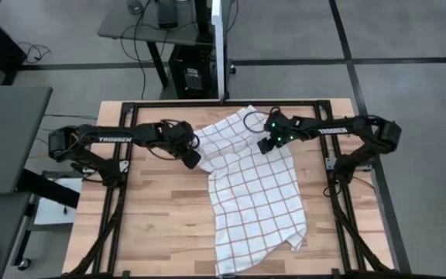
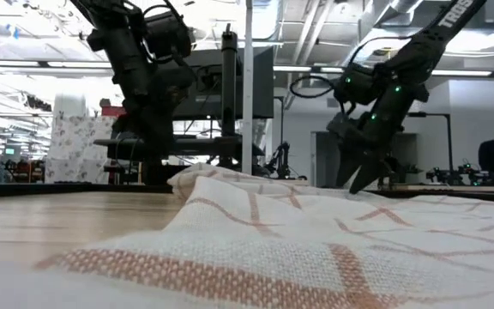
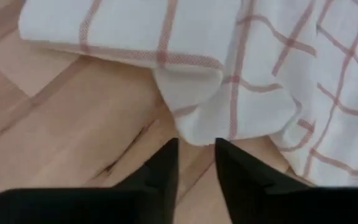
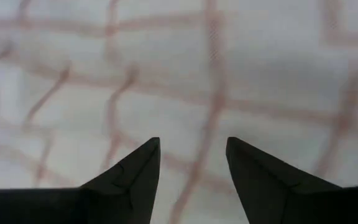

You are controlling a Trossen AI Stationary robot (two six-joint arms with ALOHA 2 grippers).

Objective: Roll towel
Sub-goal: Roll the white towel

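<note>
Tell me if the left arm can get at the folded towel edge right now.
Probably yes. The left gripper sits just short of the towel, fingers slightly apart over bare table, with nothing between them and the folded edge.

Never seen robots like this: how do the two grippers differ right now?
The left gripper sits at the towel's left edge, over bare wood; the right gripper hangs over the cloth itself. Left fingers stand narrowly apart, right fingers wider. Both are open, holding nothing.

Woven cloth towel, wooden table
</note>
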